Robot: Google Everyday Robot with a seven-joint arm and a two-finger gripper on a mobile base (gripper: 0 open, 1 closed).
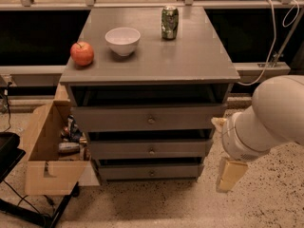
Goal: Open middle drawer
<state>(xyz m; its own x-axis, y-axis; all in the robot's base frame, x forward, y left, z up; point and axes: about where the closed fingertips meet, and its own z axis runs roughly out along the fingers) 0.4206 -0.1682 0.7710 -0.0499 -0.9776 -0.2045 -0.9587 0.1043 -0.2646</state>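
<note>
The grey cabinet [156, 56] has three stacked drawers. The middle drawer [123, 150] is the grey front of in-between height with a small round knob [152, 150]. A dark gap shows above it, and its front sits slightly behind the top drawer's front [114, 118]. The slim bottom drawer [128, 172] lies below. My gripper [232, 175] hangs from the bulky white arm [270, 118] to the right of the cabinet, level with the lower drawers and apart from them. It holds nothing that I can see.
On the cabinet top stand a red apple [82, 53], a white bowl [122, 40] and a green can [169, 22]. An open cardboard box [42, 151] with clutter sits left of the cabinet. A dark frame [9, 151] is at far left. A cable [273, 37] hangs at right.
</note>
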